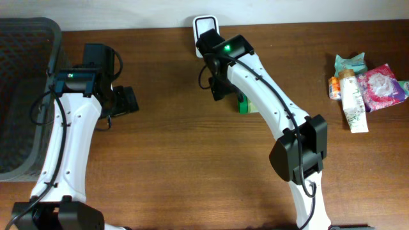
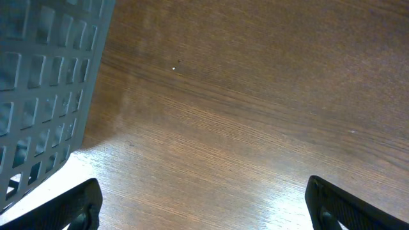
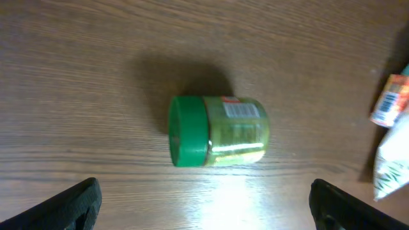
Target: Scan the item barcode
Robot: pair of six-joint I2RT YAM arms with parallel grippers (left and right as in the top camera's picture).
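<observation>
A small jar (image 3: pixel 220 130) with a green lid (image 3: pixel 190 131) lies on its side on the wooden table, lid to the left. A barcode (image 3: pixel 241 110) shows on its label. My right gripper (image 3: pixel 204 204) hovers open just short of the jar, with nothing between its fingers (image 3: pixel 77 204). In the overhead view the jar (image 1: pixel 246 104) peeks out beside the right gripper (image 1: pixel 220 89). A white and black scanner (image 1: pixel 206 27) stands at the table's far edge, partly hidden behind the right arm. My left gripper (image 2: pixel 204 204) is open over bare wood, far from the jar.
A dark mesh basket (image 1: pixel 25 96) fills the left side, and its wall (image 2: pixel 45 83) stands close to the left gripper (image 1: pixel 124 101). A pile of packaged items (image 1: pixel 361 86) lies at the far right; some of it (image 3: pixel 391 140) shows at the right wrist view's edge.
</observation>
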